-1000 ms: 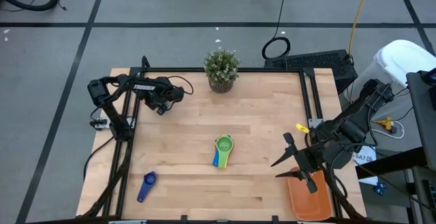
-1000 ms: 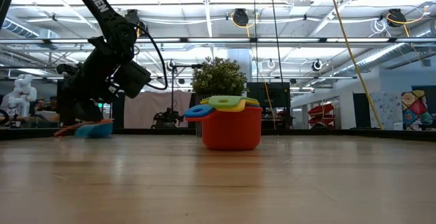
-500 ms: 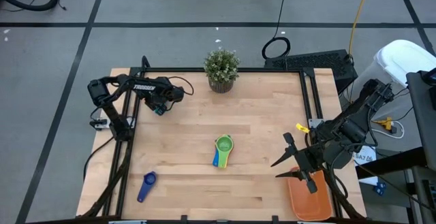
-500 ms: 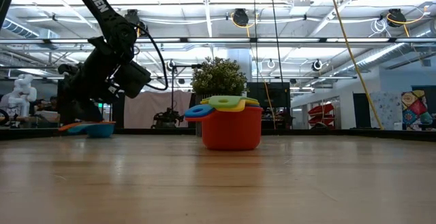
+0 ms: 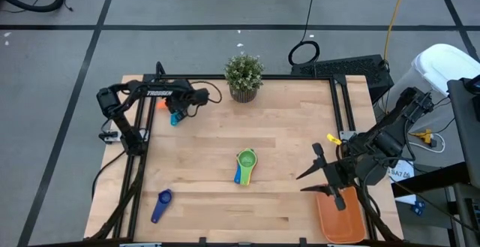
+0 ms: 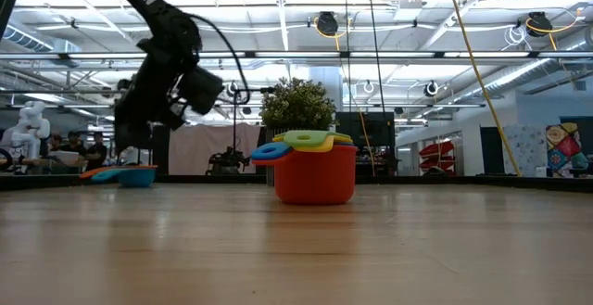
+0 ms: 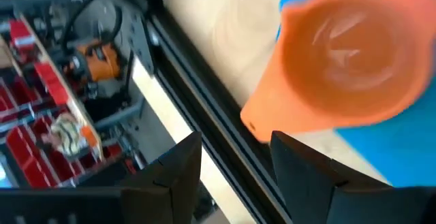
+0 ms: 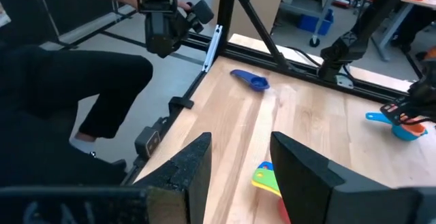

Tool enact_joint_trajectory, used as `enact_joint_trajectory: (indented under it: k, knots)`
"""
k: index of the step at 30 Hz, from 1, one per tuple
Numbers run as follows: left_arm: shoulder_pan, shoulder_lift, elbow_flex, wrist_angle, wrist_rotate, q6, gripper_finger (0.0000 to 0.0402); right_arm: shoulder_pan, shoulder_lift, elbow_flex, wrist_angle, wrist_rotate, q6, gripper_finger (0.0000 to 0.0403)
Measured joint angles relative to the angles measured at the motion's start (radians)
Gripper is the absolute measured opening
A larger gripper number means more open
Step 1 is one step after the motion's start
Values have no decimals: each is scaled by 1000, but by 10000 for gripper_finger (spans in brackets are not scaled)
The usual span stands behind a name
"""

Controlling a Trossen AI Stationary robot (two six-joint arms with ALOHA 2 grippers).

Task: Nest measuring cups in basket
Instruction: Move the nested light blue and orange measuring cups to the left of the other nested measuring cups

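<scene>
Orange basket [image 5: 341, 218] sits at the table's near right corner; nothing visible in it, tho the right arm covers part. Right gripper [image 5: 313, 172] hangs over the basket's far rim, fingers spread, holding nothing.

Nested stack mid-table: red cup [image 6: 315, 177] at the bottom, green cup [image 5: 245, 159] on top, yellow + blue handles poking out. Dark blue cup [image 5: 160, 204] lies alone nr the near left corner. Light blue cup [image 5: 175, 118] w/ orange cup [image 7: 347, 71] in it rests nr the far left corner.

Left gripper [image 5: 196, 97] just beside that pair, fingers apart, empty. Potted plant [image 5: 244, 75] at the far edge, middle.
</scene>
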Motion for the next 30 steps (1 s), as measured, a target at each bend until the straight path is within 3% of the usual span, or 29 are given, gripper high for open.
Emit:
enact_joint_trajectory:
  k: [4, 12, 20, 26, 30]
  knots:
    - [-16, 0, 67, 30, 22, 20, 179, 0, 0, 0, 0, 0, 13, 144]
    - [-44, -58, 125, 226, 202, 148, 179, 9, 0, 0, -11, -3, 95, 144]
    - [25, -116, 124, 226, 190, 190, 179, 43, 0, 1, -17, -2, 162, 144]
    - [135, -119, 117, 141, 83, 191, 179, 48, 3, 1, -14, 0, 199, 144]
    - [201, -118, 91, 167, 103, 198, 179, 48, 12, 1, -6, 0, 216, 144]
